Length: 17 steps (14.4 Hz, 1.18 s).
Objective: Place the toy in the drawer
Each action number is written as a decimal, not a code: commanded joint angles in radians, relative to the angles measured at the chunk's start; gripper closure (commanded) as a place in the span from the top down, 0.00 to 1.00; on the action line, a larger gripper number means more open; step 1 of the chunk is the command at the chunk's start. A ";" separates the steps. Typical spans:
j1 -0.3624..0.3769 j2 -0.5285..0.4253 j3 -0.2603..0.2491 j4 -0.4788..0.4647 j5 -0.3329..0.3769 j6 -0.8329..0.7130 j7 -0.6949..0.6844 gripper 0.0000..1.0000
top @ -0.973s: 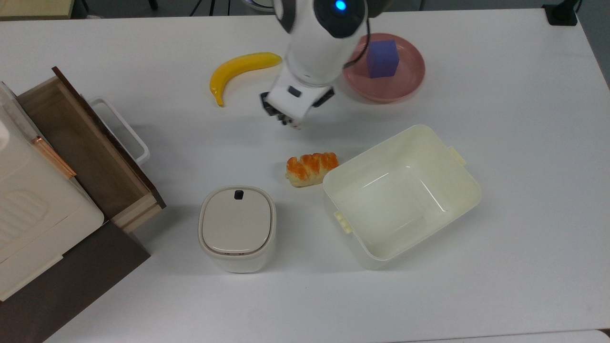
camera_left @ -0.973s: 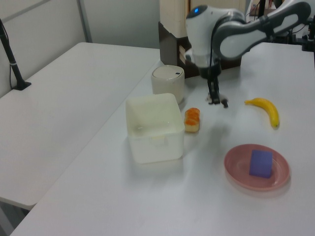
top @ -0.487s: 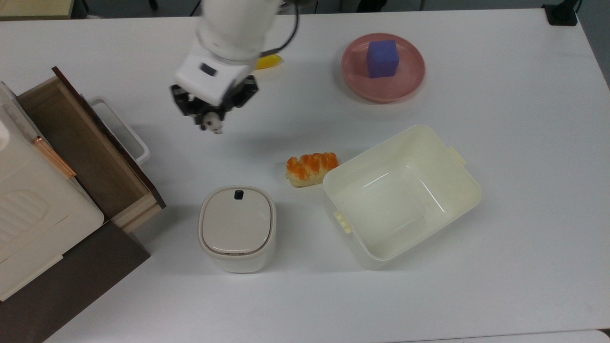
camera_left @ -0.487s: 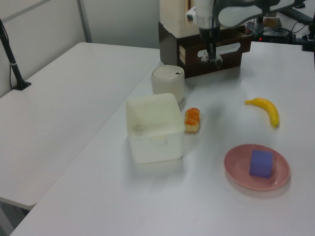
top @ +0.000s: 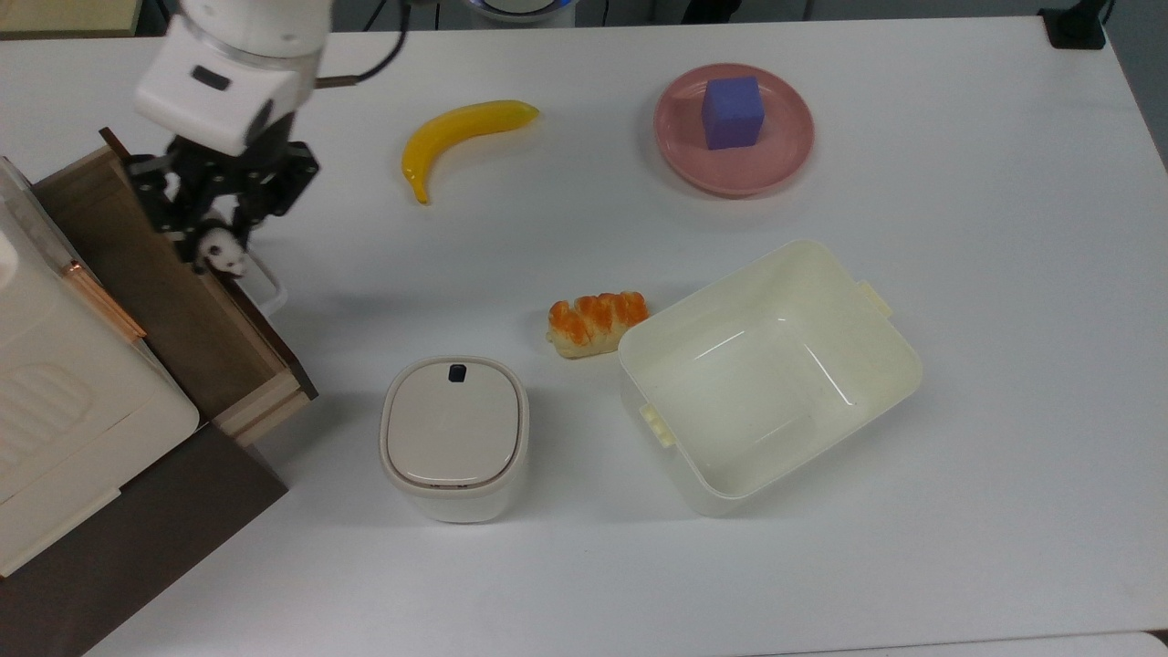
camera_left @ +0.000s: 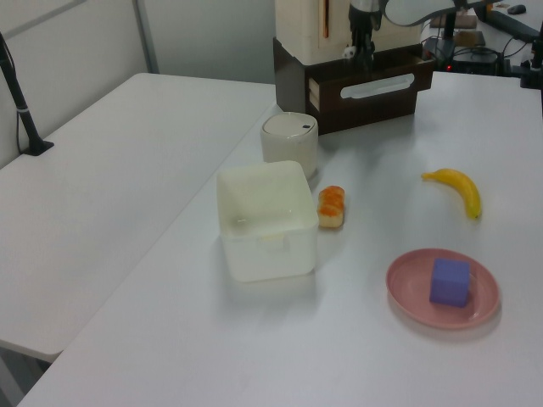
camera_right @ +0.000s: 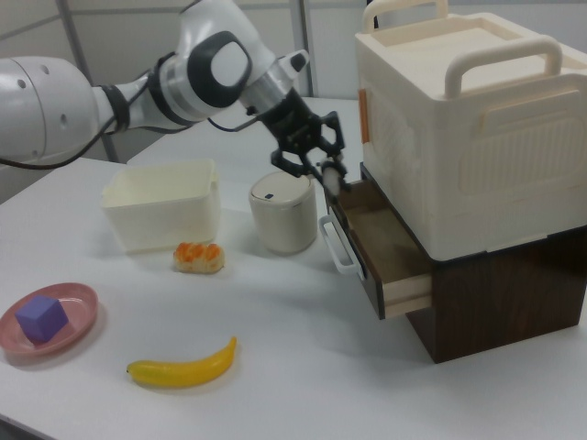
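The end effector [top: 217, 239] pinched the toy [top: 222, 251] between its fingertips, hanging just above the dark front panel of the open drawer [top: 164, 292]. To finish well, it probably needed to carry the toy further over the brown inner floor, past the white loop handle [top: 239, 246], lower it, then spread its fingers so the toy would not bounce out.
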 commanded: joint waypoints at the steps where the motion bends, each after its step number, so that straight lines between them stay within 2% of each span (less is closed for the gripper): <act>1: -0.033 0.019 -0.007 0.008 -0.016 0.074 -0.062 0.35; 2: -0.033 0.022 -0.007 0.005 -0.016 0.074 -0.059 0.41; 3: -0.033 0.022 -0.007 0.003 -0.014 0.074 -0.056 0.55; 6: -0.032 0.019 -0.004 0.002 -0.012 0.073 -0.053 0.62; 9: -0.030 0.017 0.000 0.000 -0.011 0.068 -0.038 0.64; 13: 0.004 0.001 0.026 -0.021 0.006 0.036 0.187 0.64; 14: 0.022 -0.010 0.034 -0.026 0.030 0.004 0.285 0.67; 17: 0.080 -0.016 0.037 -0.029 0.141 -0.030 0.430 0.69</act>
